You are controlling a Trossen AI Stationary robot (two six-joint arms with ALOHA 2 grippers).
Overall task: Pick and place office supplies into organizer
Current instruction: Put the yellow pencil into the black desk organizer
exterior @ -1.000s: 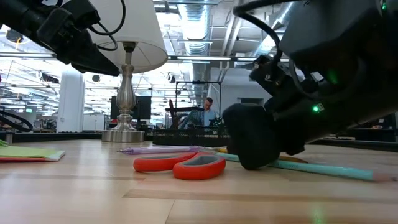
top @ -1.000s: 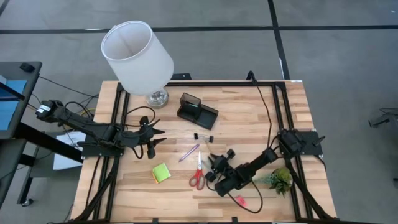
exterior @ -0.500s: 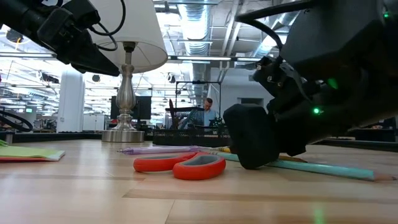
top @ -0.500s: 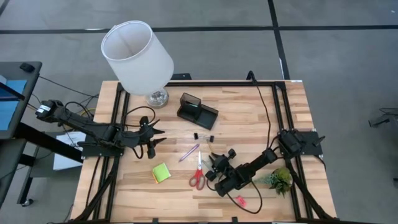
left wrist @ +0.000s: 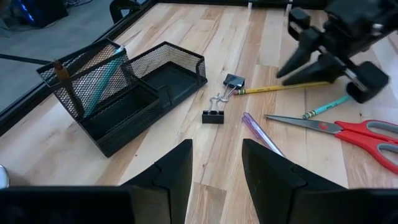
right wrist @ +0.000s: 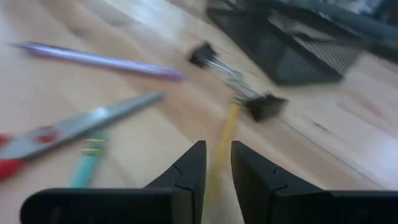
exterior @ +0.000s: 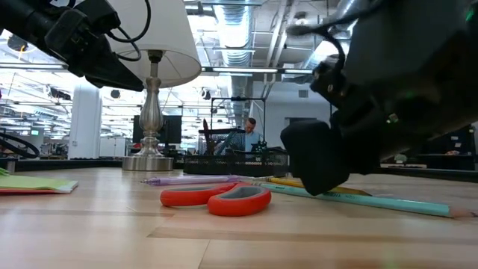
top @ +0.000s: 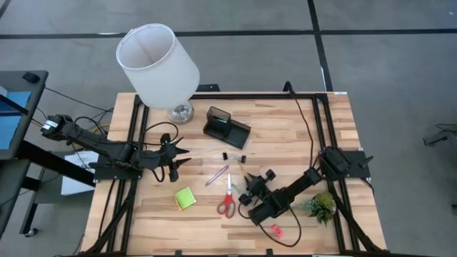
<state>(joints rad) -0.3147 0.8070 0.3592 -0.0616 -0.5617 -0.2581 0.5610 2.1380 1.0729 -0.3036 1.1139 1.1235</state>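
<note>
My right gripper (top: 250,180) is low over the table's middle, beside the red-handled scissors (top: 227,200), and is part open above a yellow pencil (left wrist: 283,87). A teal pencil (left wrist: 326,106) and a purple pen (left wrist: 261,134) lie flat on the table nearby. Two black clips (left wrist: 221,102) lie just past the pencil's eraser end. The black mesh organizer (top: 227,127) stands farther back with a teal pen upright in its cup (left wrist: 102,78). The green sticky pad (top: 185,198) lies to the left. My left gripper (top: 175,160) waits open at the left. My right gripper does not hold the yellow pencil between its two fingers. In the right wrist view the pencil's shaft (right wrist: 219,158) runs forward beyond the narrow gap, along the fingers. The fingers slant down toward the far left. The eraser end (right wrist: 234,102) stays low by the clips.
A white-shaded lamp (top: 157,64) stands at the far left corner. A small green plant (top: 323,205) and a pink-red piece (top: 276,230) sit near the right arm. Bare wood lies between the clips and the organizer.
My right gripper has risen a little off the table top, and the gap between its fingers has not changed. The scissors, teal pencil and purple pen have stayed where they were.
</note>
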